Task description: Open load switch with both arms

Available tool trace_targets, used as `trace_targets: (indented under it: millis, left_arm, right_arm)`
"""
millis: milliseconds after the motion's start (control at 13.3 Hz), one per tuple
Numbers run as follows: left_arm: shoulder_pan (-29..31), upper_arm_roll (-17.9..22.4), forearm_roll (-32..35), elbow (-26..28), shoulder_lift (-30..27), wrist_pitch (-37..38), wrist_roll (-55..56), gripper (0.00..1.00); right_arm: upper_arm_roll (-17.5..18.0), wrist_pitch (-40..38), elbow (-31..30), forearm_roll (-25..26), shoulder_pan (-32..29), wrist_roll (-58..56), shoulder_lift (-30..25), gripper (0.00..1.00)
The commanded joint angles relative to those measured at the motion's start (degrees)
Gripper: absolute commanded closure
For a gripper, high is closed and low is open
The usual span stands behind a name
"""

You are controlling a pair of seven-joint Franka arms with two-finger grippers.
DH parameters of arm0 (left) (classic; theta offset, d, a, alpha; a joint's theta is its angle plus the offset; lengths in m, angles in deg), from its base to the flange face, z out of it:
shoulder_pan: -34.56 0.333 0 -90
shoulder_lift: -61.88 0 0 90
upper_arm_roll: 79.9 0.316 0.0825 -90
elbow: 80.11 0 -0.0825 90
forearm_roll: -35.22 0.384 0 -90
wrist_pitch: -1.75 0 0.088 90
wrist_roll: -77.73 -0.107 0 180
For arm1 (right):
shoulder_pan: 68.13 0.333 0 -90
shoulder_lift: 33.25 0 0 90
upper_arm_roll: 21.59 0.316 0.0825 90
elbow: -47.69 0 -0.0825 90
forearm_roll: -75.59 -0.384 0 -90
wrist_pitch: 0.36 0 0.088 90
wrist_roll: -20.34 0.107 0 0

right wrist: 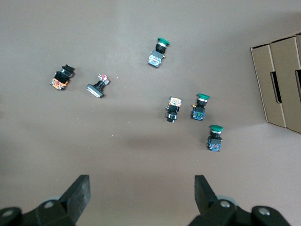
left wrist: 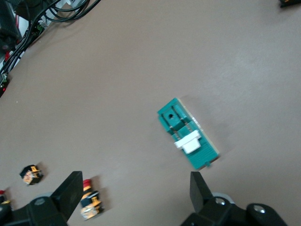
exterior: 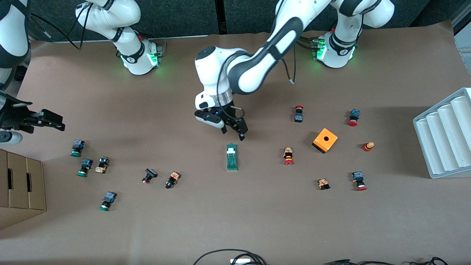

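Note:
The load switch (exterior: pixel 232 157) is a narrow dark-green block lying flat mid-table, its white tab at the end toward the robots' bases. In the left wrist view the load switch (left wrist: pixel 188 134) lies just ahead of the open fingers, outside the gap. My left gripper (exterior: pixel 234 133) hangs open over the table beside the switch's tab end; between its fingers (left wrist: pixel 136 195) there is table and, by the left one, a red-capped button. My right gripper (exterior: pixel 58 122) waits open over the right arm's end of the table, and it (right wrist: pixel 141 190) holds nothing.
An orange cube (exterior: pixel 325 140) with a hole and several red-capped push buttons (exterior: pixel 289 156) lie toward the left arm's end, beside a white ribbed rack (exterior: pixel 445 136). Green-capped buttons (exterior: pixel 85 167) and a cardboard box (exterior: pixel 20 184) are under the right gripper. Cables (exterior: pixel 230 255) lie at the front edge.

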Motion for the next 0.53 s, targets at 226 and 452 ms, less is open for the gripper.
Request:
trace_targets:
  millis: [226,452]
  left_arm:
    - [-0.3,8.8,-17.8,0.9,-8.6,8.2,-21.2,0.0]
    - [-0.3,14.1,-23.1,0.6,-13.8,16.5,-26.5,0.0]
  right_arm:
    - [0.2,0.6,0.0,1.0,-0.2,-0.6,-0.1,0.0]
    - [0.6,0.9,0.0,0.9,0.5,-0.1,-0.1,0.0]
